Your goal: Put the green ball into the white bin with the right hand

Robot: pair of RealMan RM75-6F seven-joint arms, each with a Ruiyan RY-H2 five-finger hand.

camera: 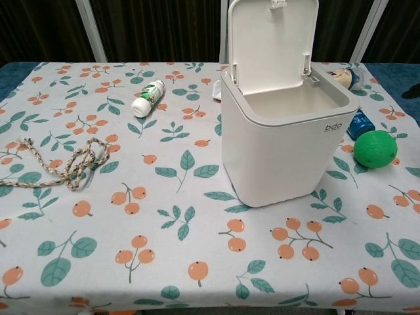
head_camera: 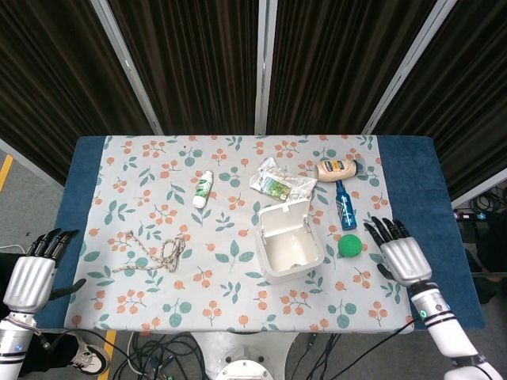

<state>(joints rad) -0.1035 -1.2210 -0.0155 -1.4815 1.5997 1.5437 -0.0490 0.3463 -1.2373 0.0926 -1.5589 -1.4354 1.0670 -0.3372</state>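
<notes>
The green ball (head_camera: 349, 245) (camera: 375, 149) lies on the patterned cloth just right of the white bin (head_camera: 290, 241) (camera: 285, 146), whose lid stands open. My right hand (head_camera: 401, 252) hovers over the table's right part, a short way right of the ball, fingers spread and holding nothing. In the chest view only a dark fingertip (camera: 413, 91) shows at the right edge. My left hand (head_camera: 32, 274) hangs off the table's front left corner, fingers apart and holding nothing.
A blue bottle (head_camera: 344, 207) and a beige squeeze bottle (head_camera: 337, 168) lie behind the ball. A crumpled wrapper (head_camera: 279, 182) sits behind the bin. A small white bottle (head_camera: 203, 189) and a braided rope (head_camera: 150, 254) lie on the left half.
</notes>
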